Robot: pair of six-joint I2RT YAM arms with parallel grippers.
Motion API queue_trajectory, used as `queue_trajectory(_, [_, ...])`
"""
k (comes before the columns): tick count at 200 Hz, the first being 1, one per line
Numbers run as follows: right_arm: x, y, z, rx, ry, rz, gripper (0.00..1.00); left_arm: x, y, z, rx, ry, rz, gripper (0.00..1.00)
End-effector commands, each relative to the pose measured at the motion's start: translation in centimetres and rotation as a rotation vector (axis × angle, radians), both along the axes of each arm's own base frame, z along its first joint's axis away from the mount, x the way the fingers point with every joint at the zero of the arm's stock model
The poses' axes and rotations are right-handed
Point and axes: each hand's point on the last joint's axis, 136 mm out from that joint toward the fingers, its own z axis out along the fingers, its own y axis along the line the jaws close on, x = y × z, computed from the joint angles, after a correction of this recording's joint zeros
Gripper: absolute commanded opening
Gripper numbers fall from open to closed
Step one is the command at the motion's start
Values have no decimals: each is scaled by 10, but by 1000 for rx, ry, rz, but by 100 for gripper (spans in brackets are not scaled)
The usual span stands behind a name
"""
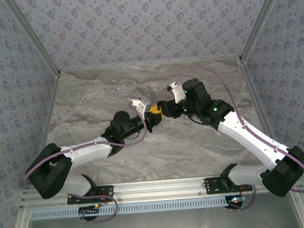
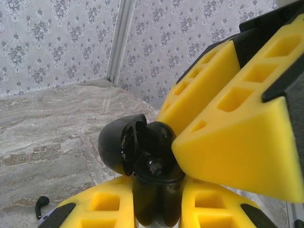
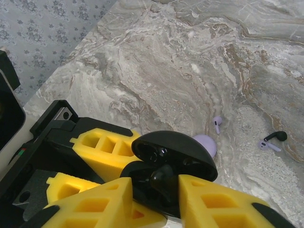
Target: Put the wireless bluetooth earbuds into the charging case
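Note:
The black round charging case [image 2: 156, 199] stands upright in my left gripper [image 2: 156, 190], which is shut on its body; its lid [image 2: 116, 147] hangs open to the left. One black earbud [image 3: 164, 178] sits in the case's mouth between the fingertips of my right gripper [image 3: 156, 180]. That gripper stands slightly open, with a dark gap between the earbud and its left finger. Its yellow fingers [image 2: 232, 137] press in from the right. The two grippers meet at mid-table, left gripper [image 1: 152, 116] and right gripper [image 1: 166, 110]. A second black earbud [image 3: 276, 136] lies on the marble.
A pale lavender case [image 3: 207, 142] lies just behind the black one. Two lavender earbuds [image 3: 217, 123] [image 3: 265, 145] are on the table near it. Patterned walls close the table [image 1: 89, 108] in at the back and both sides.

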Motion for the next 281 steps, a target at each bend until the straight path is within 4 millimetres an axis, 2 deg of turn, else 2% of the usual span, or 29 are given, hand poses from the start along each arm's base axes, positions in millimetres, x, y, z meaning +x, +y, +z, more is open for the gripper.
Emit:
queue_trajectory(1, [-2,-3,15,-1,-26,-6,36,-9,2,23,-48,-69,-25,15])
queue_trajectory(57, [-2,-3,22,15,-37,-8,45,-12,0,21,-43,-70,-42,15])
queue_trajectory(119, [1,-5,26,22,-46,-34,48,-13,0,20,-38,-70,-48,15])
queue_trajectory(146, [0,-6,34,42,-65,-40,50,-12,1,17,-25,-66,-41,15])
queue_trajectory(182, [4,-14,19,-14,-37,-84,50,-13,2,18,-25,-69,-41,15])
queue_trajectory(185, [6,-14,29,-3,-54,-88,50,-13,2,18,-24,-71,-40,15])
queue_trajectory(188, [6,-14,31,-4,-56,-90,50,-13,2,19,-25,-72,-39,15])
queue_trajectory(281, [13,-11,12,-62,9,-99,49,-15,2,20,-21,-81,-50,15])
